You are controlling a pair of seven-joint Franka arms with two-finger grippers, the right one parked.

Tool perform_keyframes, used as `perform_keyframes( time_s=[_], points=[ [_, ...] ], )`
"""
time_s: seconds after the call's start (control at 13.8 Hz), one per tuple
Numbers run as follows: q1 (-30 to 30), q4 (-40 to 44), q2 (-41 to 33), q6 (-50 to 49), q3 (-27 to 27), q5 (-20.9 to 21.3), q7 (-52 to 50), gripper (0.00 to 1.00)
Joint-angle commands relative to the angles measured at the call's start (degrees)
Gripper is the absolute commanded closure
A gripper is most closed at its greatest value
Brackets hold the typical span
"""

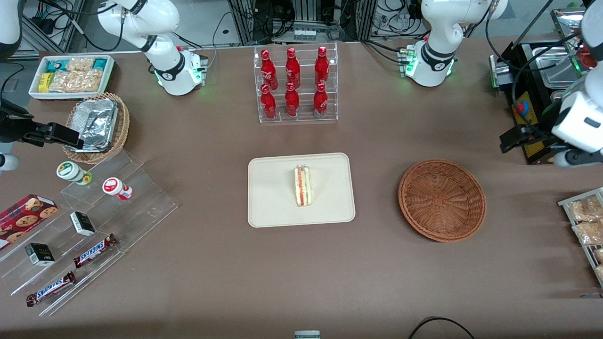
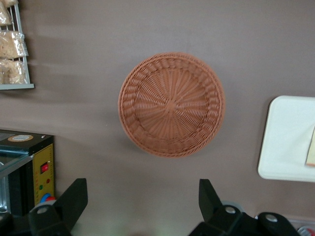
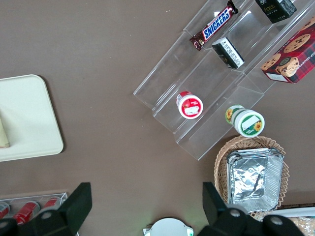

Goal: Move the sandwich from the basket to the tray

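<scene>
Honestly, the sandwich sits on the tray, basket empty. The gripper hangs above the table near the basket, fingers spread, holding nothing. Only risk: a careless retreat clipping the basket.

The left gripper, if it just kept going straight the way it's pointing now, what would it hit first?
Probably bare table. The left gripper, fingers open, points down just off the rim of the empty basket. The sandwich sits on the tray. Depth is unclear.
</scene>
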Motion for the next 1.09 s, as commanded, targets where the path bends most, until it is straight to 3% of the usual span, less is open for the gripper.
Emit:
perform_keyframes(
  time_s=[0.0, 0.22, 0.58, 1.02],
  points=[
    [0.41, -6.65, -5.99, 1.80, 0.66, -1.13, 3.73, 0.00],
    [0.23, -5.87, -5.83, 2.23, 0.66, -1.22, 4.27, 0.00],
    [-0.12, 2.55, -1.08, 1.71, -0.13, -2.01, 4.36, 0.00],
    [-0.03, 3.62, -0.99, 0.92, -1.09, -0.96, 7.88, 0.00]
  ],
)
